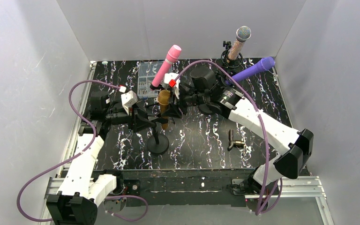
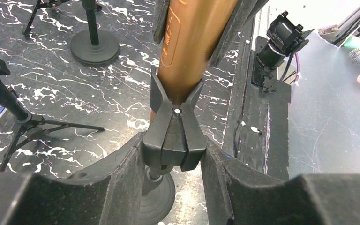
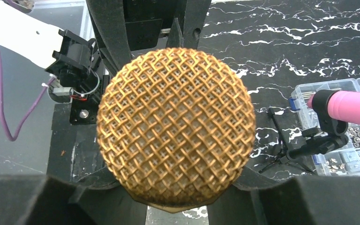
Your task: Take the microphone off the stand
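Note:
A gold microphone [image 1: 164, 101] with a mesh head [image 3: 176, 126] stands tilted in the black clip [image 2: 173, 136] of a stand with a round base [image 1: 158, 144]. My left gripper [image 2: 173, 159] is shut on that clip from the left, one finger pressing each side just below the gold body [image 2: 192, 42]. From the right, my right gripper [image 3: 176, 206] is shut on the microphone just under its head. Its pads [image 2: 161, 18] bracket the gold body in the left wrist view. In the top view the left gripper [image 1: 146, 121] and right gripper [image 1: 176, 101] meet at the stand.
A pink microphone [image 1: 166, 65] on a tripod stands behind, by a clear parts box [image 1: 145, 79]. At the back right are a silver-headed microphone [image 1: 239, 44] and a purple one [image 1: 251, 69]. A small black and brass part [image 1: 234, 140] lies at the right. White walls enclose the table.

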Robot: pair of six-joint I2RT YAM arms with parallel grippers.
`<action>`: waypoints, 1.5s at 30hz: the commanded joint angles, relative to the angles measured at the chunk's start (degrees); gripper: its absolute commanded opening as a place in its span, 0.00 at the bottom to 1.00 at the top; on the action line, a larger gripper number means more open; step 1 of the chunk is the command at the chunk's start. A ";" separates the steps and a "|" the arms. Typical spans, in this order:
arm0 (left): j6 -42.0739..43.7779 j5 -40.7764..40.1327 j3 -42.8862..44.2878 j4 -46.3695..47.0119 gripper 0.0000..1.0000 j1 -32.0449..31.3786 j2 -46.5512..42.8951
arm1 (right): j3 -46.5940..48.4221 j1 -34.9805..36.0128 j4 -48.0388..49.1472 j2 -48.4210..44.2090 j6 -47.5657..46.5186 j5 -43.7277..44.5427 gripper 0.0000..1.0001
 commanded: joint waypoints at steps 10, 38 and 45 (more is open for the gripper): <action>1.51 -1.49 0.89 -12.47 0.00 0.41 0.71 | -2.57 -1.57 -1.78 -5.17 -6.23 7.09 0.01; -6.16 -31.68 9.79 -2.31 0.00 6.27 0.31 | -11.99 -5.54 -6.60 -16.78 -13.08 2.12 0.01; -5.89 -41.12 11.48 5.58 0.00 8.36 3.65 | -12.10 -5.66 -6.34 -16.69 -13.02 2.05 0.01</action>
